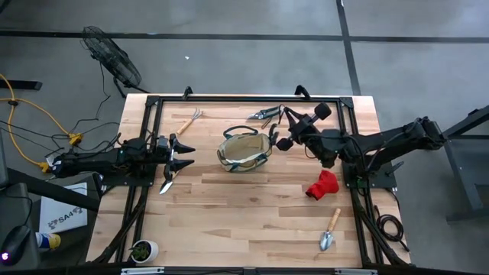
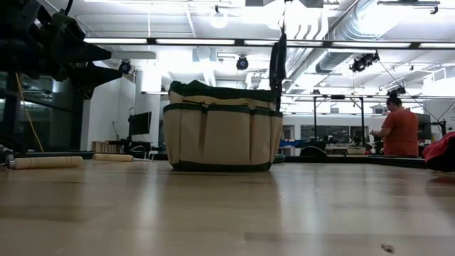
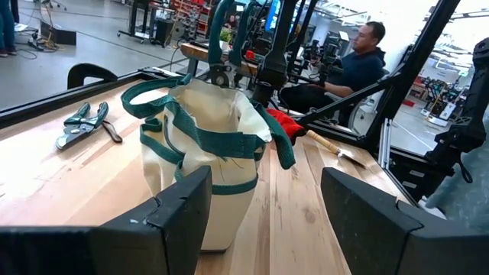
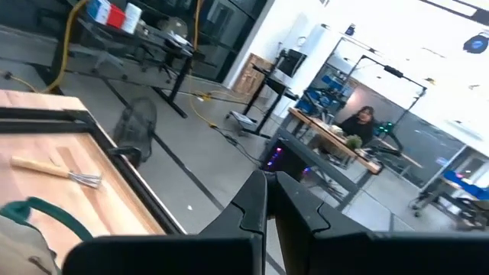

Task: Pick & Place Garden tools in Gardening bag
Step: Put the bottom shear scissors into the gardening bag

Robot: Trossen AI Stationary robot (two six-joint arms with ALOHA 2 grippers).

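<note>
Left gripper [image 1: 187, 153] gapes empty, bag [image 1: 245, 150] just ahead of its fingers; right gripper [image 1: 281, 136] pinched shut beside the bag's rim, whether holding anything unclear; shears [image 1: 264, 114], rake [image 1: 188, 122], glove [image 1: 322, 186], trowel [image 1: 329, 231] lie unpacked.

Wooden table [image 1: 252, 206] bearing bag [image 1: 245, 152], rake [image 1: 187, 122], shears [image 1: 263, 114], two trowels [image 1: 329, 231], seemingly red glove [image 1: 322, 186].

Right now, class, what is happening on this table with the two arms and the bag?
Garden tools are being packed into the beige bag at the table's middle. The right gripper is shut and hangs over the bag's right rim; whether it holds anything cannot be told. The left gripper waits open to the bag's left, above a trowel. Still lying out are a hand rake, shears, a red glove and another trowel.
</note>
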